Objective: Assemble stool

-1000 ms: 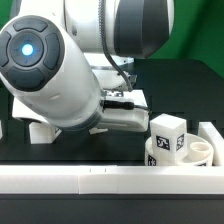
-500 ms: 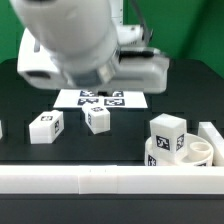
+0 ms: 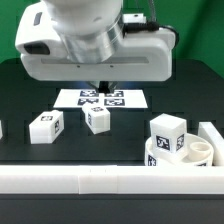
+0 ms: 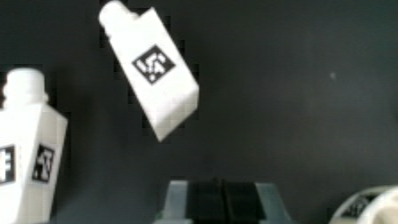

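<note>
- No real container on the table, closest thing is the stool's seat (image 3: pixel 190 153): a thick white round piece with a raised rim, over at the exterior view's right, just behind the long white rail (image 3: pixel 90 180).
- One blocky white leg (image 3: pixel 169 132) stands upright on the seat, can't tell how deep it sits.
- Two more legs are loose on the black table (image 3: pixel 185 100): the left leg (image 3: pixel 45 127) and the middle leg (image 3: pixel 97 119), well apart, both just in front of the marker board (image 3: pixel 120 99).
- Gripper (image 4: pixel 217 200) hangs above the bare table. In the wrist view the fingers look pressed together, nothing between them.
- No readable writing or brands, only square black-and-white tags on the parts.
</note>
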